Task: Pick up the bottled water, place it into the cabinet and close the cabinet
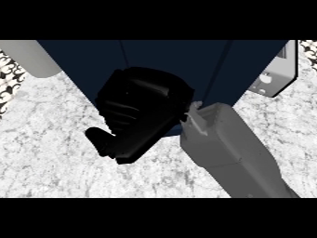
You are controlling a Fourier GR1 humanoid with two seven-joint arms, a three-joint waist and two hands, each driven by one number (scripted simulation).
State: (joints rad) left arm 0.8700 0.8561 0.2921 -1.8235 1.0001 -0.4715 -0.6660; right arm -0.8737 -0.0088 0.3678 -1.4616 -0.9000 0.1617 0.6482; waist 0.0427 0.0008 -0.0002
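The right hand (pixel 139 111) hangs over the middle of the worktop (pixel 44 153), its grey forearm (pixel 233 153) coming up from the lower right edge. I see the black back of the hand, bulky, with the thumb poking out low on the left side. The fingers fold underneath, out of sight, so I cannot tell whether they are curled round anything or simply bent. The water bottle does not show anywhere; if it is in that hand, the hand hides it completely. Just behind the hand, at the back edge of the worktop, stands the dark blue cabinet (pixel 168 56), and the hand overlaps its front. A pale appliance (pixel 274 76) sits at the back right corner, and a grey rounded object (pixel 30 58) at the back left.
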